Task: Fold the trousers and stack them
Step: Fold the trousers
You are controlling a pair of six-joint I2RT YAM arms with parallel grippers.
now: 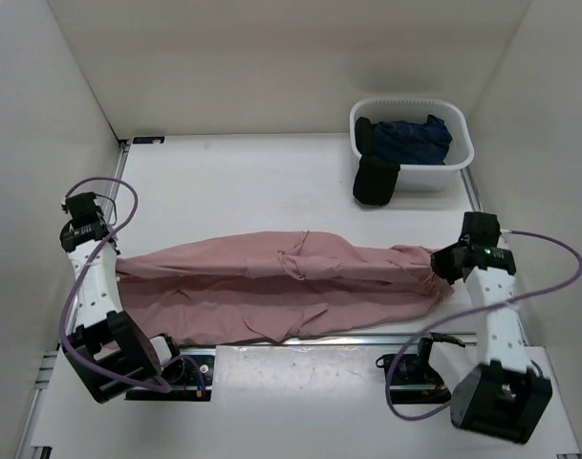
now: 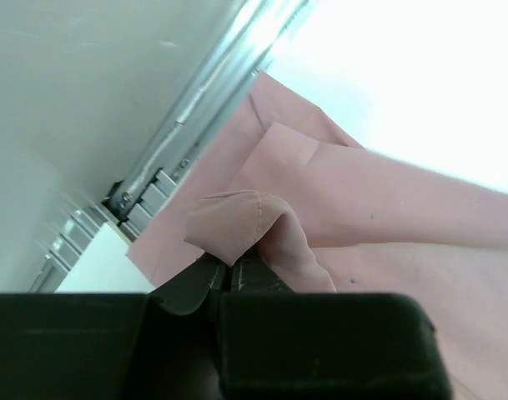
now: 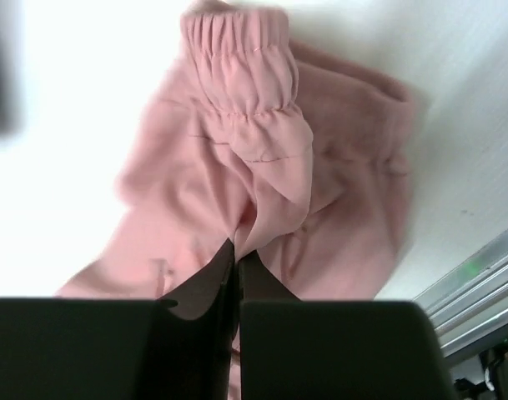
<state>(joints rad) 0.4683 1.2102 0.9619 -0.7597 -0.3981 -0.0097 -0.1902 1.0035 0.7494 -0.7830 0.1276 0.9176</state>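
- Across the near half of the table [image 1: 271, 182], the trousers [image 1: 281, 282] are stretched lengthwise, with the leg ends at the left and the gathered waistband [image 3: 237, 42] at the right.
- The left gripper [image 2: 233, 267] is clamped on a pinch of cloth at the leg end; a small fold is bunched over its tips.
- The right gripper [image 3: 237, 254] is closed on the thin fabric just below the waistband.
- The step in hand is judged to be a lengthwise fold of the garment: both ends are held, and wrinkles are seen near the middle.
- A crosswise fold is probably called for next, with one end lifted clear of the table and laid over the other, edges matched.
- A white basket [image 1: 460, 158] of dark garments [image 1: 410, 139] is set well apart at the far right.
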